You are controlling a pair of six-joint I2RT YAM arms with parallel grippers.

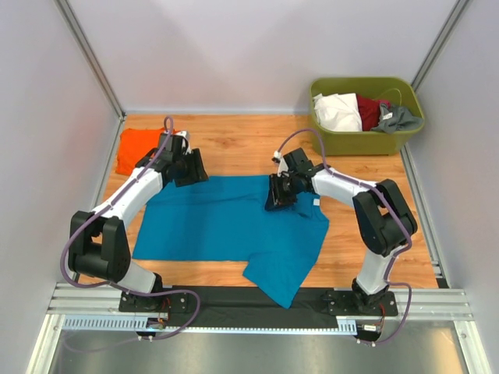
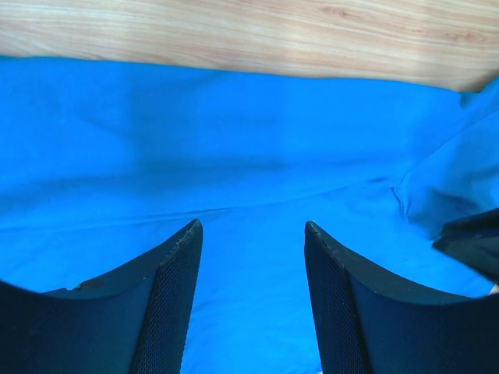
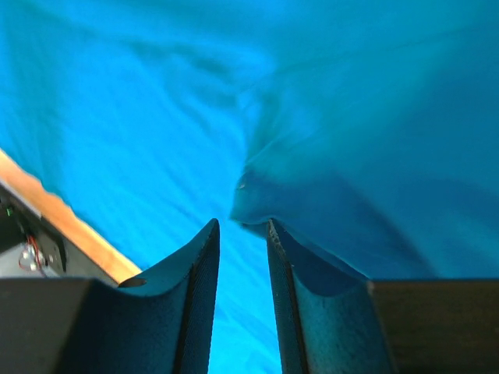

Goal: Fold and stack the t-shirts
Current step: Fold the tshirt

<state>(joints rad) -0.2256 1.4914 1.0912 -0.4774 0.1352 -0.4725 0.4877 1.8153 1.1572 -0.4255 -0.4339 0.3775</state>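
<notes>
Progress: early, by my judgement; no finished fold is showing on the teal shirt (image 1: 226, 222) and nothing is stacked.
Done so far: the orange shirt (image 1: 136, 149) is lying as a compact bundle at the far-left corner of the table (image 1: 234, 144); I cannot tell how neatly it is folded.
Left to do: folding the teal shirt, then stacking the two shirts.
Teal shirt, place: lying mid-table between the arms, one corner hanging over the near edge.
Teal shirt, look: mostly flat, lightly creased, puckering towards the right-hand far edge.
Left gripper (image 2: 252, 227): hovering at the shirt's far-left edge, jaws apart, holding nothing.
Right gripper (image 3: 243, 224): jaws nearly together, at a raised ridge of the teal cloth, holding nothing.
Tub (image 1: 366, 140): sitting at the far right, holding other clothes.
</notes>
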